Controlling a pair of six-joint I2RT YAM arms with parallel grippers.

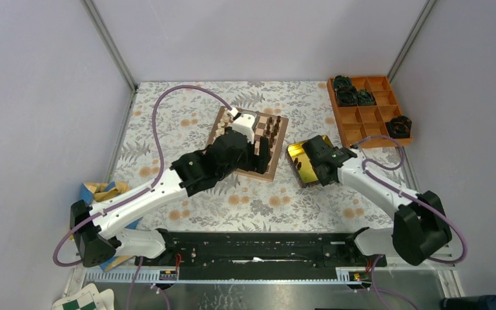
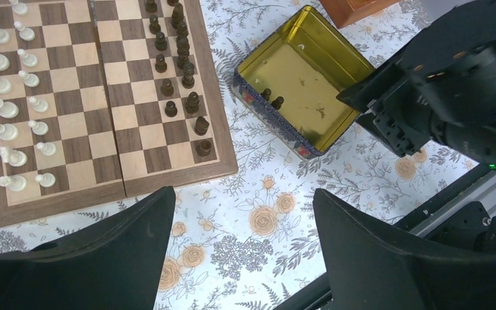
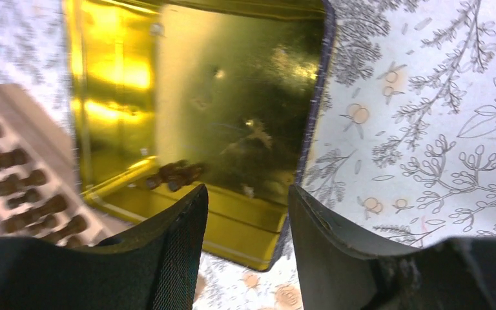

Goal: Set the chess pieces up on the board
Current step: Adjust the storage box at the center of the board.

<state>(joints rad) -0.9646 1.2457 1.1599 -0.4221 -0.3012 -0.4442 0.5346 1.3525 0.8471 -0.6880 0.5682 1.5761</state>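
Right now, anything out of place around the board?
Yes: two dark chess pieces sit in the yellow tin, near its wall closest to the board, not on their squares. Nothing looks spilled or damaged.

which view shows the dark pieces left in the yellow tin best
Left wrist: it looks into the yellow tin and two dark pieces show sharply by one wall. Right wrist shows them nearer but blurred in glare. Top external: they are only small dark spots.
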